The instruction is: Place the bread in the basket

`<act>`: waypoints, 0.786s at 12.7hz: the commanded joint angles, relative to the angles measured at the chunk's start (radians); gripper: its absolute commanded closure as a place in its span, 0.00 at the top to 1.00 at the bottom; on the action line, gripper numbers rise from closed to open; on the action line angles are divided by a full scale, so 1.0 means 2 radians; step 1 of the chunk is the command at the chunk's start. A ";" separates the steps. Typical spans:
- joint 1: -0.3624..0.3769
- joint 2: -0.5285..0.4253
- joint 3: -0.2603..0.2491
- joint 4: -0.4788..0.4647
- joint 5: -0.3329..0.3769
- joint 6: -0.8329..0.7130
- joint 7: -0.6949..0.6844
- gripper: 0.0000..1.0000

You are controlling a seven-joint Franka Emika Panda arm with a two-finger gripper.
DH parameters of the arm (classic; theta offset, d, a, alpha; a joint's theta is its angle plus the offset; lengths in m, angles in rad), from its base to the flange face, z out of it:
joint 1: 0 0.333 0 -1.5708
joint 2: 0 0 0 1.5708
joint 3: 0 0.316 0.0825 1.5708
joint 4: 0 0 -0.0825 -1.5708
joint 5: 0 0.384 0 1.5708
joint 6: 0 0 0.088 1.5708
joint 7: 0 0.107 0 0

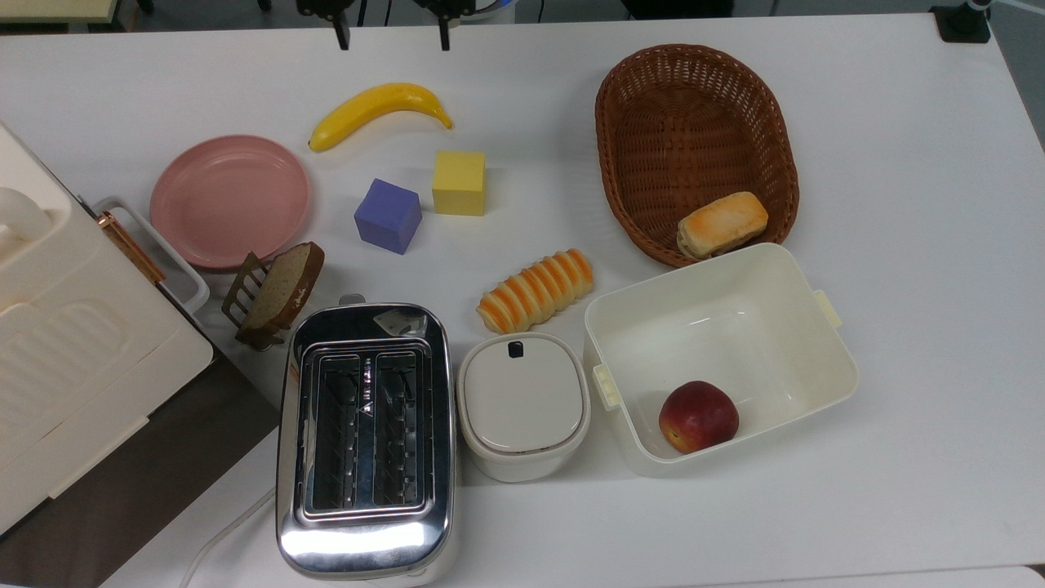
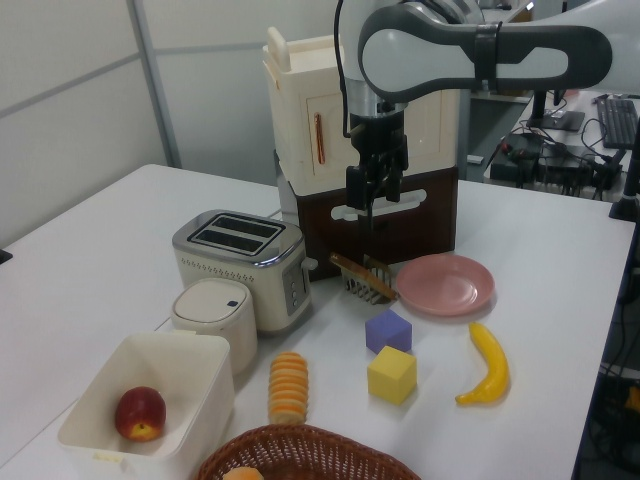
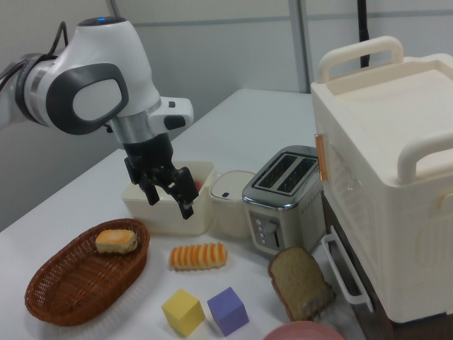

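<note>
The bread (image 1: 535, 290) is a ridged roll striped orange and cream, lying on the white table between the purple cube and the cream tub; I also see the bread (image 2: 289, 387) (image 3: 199, 256) in the side views. The reddish-brown wicker basket (image 1: 686, 122) (image 2: 300, 450) (image 3: 64, 290) stands at the top view's upper right with a golden bun (image 1: 722, 223) inside. My gripper (image 1: 390, 37) (image 2: 368, 208) (image 3: 170, 202) hangs high above the table, open and holding nothing, well apart from the bread.
A banana (image 1: 377, 110), pink plate (image 1: 230, 200), yellow cube (image 1: 459, 182) and purple cube (image 1: 388, 216) lie near the bread. A toaster (image 1: 365, 437), lidded white pot (image 1: 523, 404), cream tub (image 1: 784, 327) holding an apple (image 1: 698, 416), toast rack (image 1: 273, 294) and cream cabinet (image 1: 73, 359) crowd the rest.
</note>
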 commanded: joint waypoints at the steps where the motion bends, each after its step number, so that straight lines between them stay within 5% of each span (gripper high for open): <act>1: -0.002 0.002 0.002 -0.020 -0.002 -0.007 0.023 1.00; 10: -0.020 0.020 0.000 -0.041 0.005 0.049 0.110 1.00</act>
